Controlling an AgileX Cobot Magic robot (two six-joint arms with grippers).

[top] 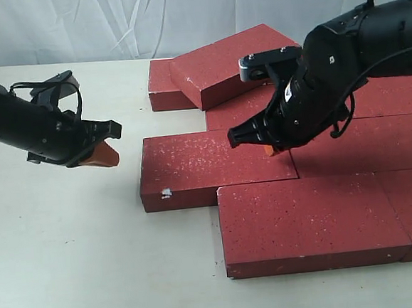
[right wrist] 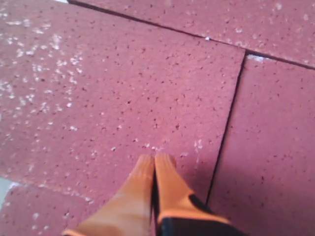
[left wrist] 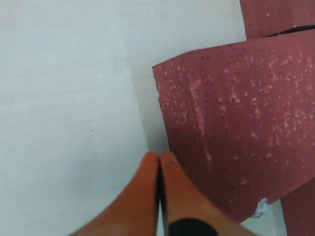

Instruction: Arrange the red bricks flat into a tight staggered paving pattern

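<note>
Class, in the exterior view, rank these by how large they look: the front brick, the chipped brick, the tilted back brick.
1. front brick
2. chipped brick
3. tilted back brick
Nearness to the camera may explain this order; the bricks themselves look alike in size.

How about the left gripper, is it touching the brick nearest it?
Apart. The exterior view shows a strip of bare table between the shut left gripper and the near end of that red brick.
</note>
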